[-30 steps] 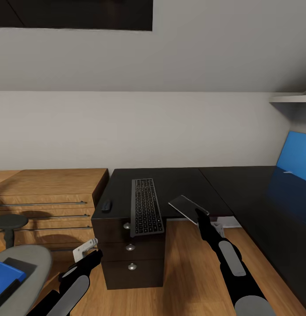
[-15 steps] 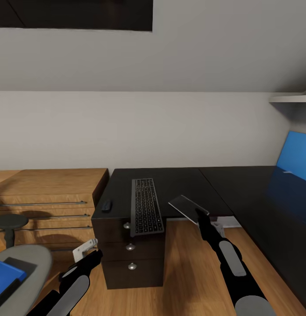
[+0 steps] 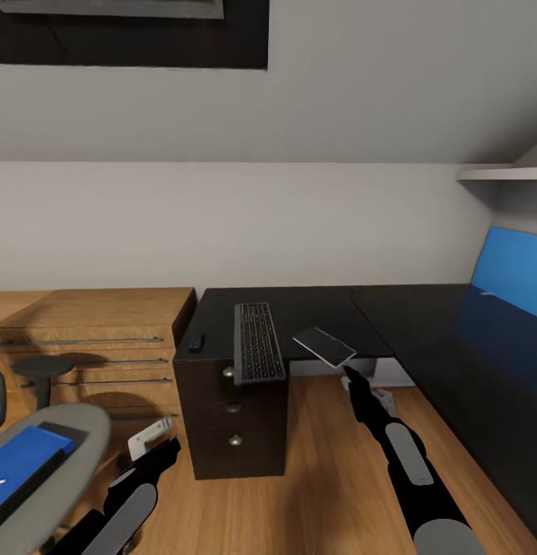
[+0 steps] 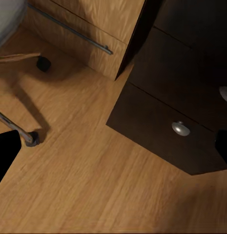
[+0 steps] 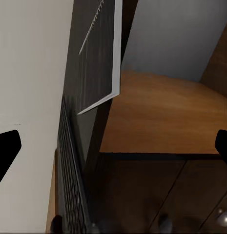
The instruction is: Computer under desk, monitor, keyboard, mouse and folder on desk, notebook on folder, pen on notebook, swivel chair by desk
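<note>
On the black desk (image 3: 314,304) lie a grey keyboard (image 3: 259,352), a small black mouse (image 3: 195,343) to its left, and a thin grey notebook (image 3: 323,347) overhanging the front edge. My right gripper (image 3: 351,378) hangs open just below and in front of the notebook, apart from it. The right wrist view shows the notebook (image 5: 101,53) and keyboard (image 5: 72,185) from above the desk edge. A blue folder (image 3: 25,470) rests on the grey swivel chair (image 3: 75,432) at the lower left. My left gripper (image 3: 164,451) is open above the floor near the drawers (image 4: 179,129). The blue monitor (image 3: 515,270) stands at the desk's right.
A dark drawer unit (image 3: 237,432) stands under the desk's left end. A wooden dresser (image 3: 91,339) with metal rails sits to its left. The chair's wheeled base (image 4: 32,139) is on the wood floor. A white shelf (image 3: 499,177) hangs at upper right.
The whole picture has shifted, so the camera moved back. More of the chair and folder shows. The notebook now lies clear of my right gripper's tips.
</note>
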Controlling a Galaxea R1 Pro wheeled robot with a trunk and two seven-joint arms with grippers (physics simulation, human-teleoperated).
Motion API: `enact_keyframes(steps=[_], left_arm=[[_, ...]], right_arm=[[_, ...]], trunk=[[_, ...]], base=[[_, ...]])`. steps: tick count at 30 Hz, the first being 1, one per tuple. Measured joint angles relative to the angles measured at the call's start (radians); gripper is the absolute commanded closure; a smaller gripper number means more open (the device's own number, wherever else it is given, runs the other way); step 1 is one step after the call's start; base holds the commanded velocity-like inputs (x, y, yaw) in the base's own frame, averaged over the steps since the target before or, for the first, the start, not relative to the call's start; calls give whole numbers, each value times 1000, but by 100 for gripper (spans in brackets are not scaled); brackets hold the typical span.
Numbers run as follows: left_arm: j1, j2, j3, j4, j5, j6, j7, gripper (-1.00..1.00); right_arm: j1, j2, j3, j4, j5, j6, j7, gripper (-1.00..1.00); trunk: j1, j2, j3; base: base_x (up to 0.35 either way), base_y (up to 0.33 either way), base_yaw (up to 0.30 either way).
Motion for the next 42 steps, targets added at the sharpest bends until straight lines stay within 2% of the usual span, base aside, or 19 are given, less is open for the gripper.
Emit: enact_keyframes(steps=[9, 17, 32, 42], left_arm=[[0, 0, 0, 0, 1, 1, 0, -100], [0, -2, -4, -2, -3, 0, 0, -100], [0, -3, -5, -2, -5, 0, -1, -100], [0, -4, -6, -1, -5, 0, -2, -100]], right_arm=[[0, -3, 0, 0, 0, 2, 2, -100], [0, -3, 9, -2, 9, 0, 1, -100], [0, -13, 13, -18, 14, 4, -1, -100], [0, -12, 11, -23, 14, 1, -4, -100]], trunk=[[0, 0, 0], [-1, 0, 0], [-58, 105, 47], [-96, 175, 78]], base=[[-320, 0, 0], [-99, 0, 0], [-11, 0, 0], [-284, -25, 0]])
